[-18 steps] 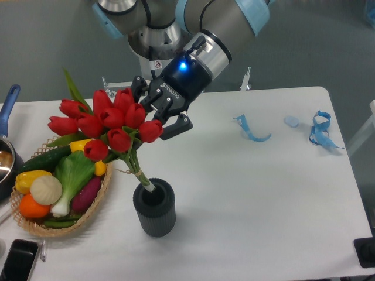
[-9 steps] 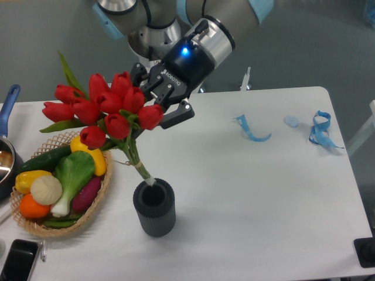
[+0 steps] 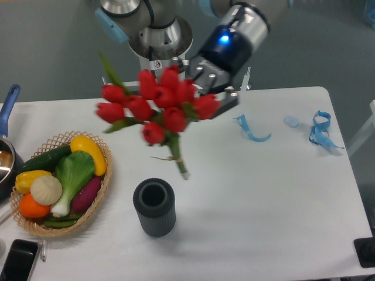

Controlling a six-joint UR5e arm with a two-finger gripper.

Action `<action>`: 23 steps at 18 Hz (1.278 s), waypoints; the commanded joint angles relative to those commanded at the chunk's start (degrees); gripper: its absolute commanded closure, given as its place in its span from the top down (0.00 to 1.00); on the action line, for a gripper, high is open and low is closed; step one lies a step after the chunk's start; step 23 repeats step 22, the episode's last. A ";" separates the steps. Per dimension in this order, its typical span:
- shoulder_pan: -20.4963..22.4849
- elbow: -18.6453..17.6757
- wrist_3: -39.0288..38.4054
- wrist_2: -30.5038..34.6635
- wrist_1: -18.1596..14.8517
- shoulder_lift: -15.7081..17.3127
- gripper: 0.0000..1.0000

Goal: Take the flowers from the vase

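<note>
Hanging in the air above the table (image 3: 281, 193), the flowers (image 3: 158, 108) are clear of the vase (image 3: 154, 207): the cut end of the bundled stems shows free, up and to the right of the round mouth, with bare tabletop between the two. The bunch tilts, red buds fanned out to the left and one long green leaf sticking up at the far left, stem tip pointing down and to the right. That slant follows from where it is held, since the gripper (image 3: 206, 99) comes in from the upper right and grasps the bunch high up, just behind the heads, so the light stems trail below.

Its dark fingers are largely hidden by the buds, so the width of the gap cannot be read; they look closed in on the bunch, as nothing else supports it. Gripping near the heads seems a sensible choice, because the bunch is wider than the pot and the stems sat inside it.

The vase stands upright and empty near the front of the table, its ribbed wall undisturbed. To its left lies the wicker basket (image 3: 94, 208) of vegetables (image 3: 58, 181), and beyond that a pan handle (image 3: 8, 108) at the edge. Blue ribbon scraps (image 3: 319, 130) lie well apart on the right side.

Judged from this, the lift is essentially accomplished.
</note>
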 joint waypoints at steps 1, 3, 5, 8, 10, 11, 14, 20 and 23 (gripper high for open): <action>0.71 0.09 2.11 0.00 0.00 -0.97 0.41; 1.76 0.18 4.76 0.00 0.00 -3.00 0.41; 3.00 0.18 5.55 0.09 0.00 -3.70 0.41; 2.91 0.01 6.60 0.17 0.00 -4.85 0.40; 2.91 -0.61 6.87 0.17 0.00 -4.85 0.40; 2.91 -0.87 6.96 0.18 0.09 -4.85 0.40; 4.22 -2.01 8.36 0.18 0.18 -4.76 0.40; 4.14 -2.11 8.90 0.18 0.09 -4.67 0.40; 4.06 -2.02 8.89 0.18 0.00 -4.67 0.40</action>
